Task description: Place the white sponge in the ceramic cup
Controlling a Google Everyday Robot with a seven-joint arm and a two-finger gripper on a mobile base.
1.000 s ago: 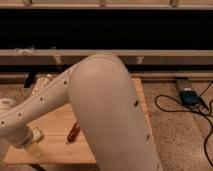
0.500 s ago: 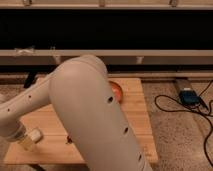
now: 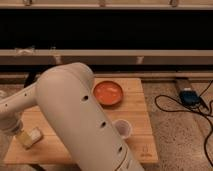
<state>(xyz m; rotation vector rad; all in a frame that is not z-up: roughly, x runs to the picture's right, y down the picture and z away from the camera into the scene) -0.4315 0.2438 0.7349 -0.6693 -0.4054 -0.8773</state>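
Arm (image 3: 75, 115): elbow swung further left. Orange bowl (image 3: 108, 93), cup (image 3: 122, 128): now uncovered. Hand (image 3: 19, 131): near-left of worktop (image 3: 142, 112), just beside sponge (image 3: 32, 137).

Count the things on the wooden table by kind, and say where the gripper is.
Orange bowl: 1
Ceramic cup: 1
White sponge: 1
Total in view: 3
Gripper: at the left end of the table, right beside the sponge.

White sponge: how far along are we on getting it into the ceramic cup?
Done: nothing visible yet; the white sponge lies on the table, well apart from the ceramic cup. In hand: the end effector, open, sits low beside the sponge, apparently lining up a grasp. Left: close on the sponge, lift it, carry it to the cup and release it inside.
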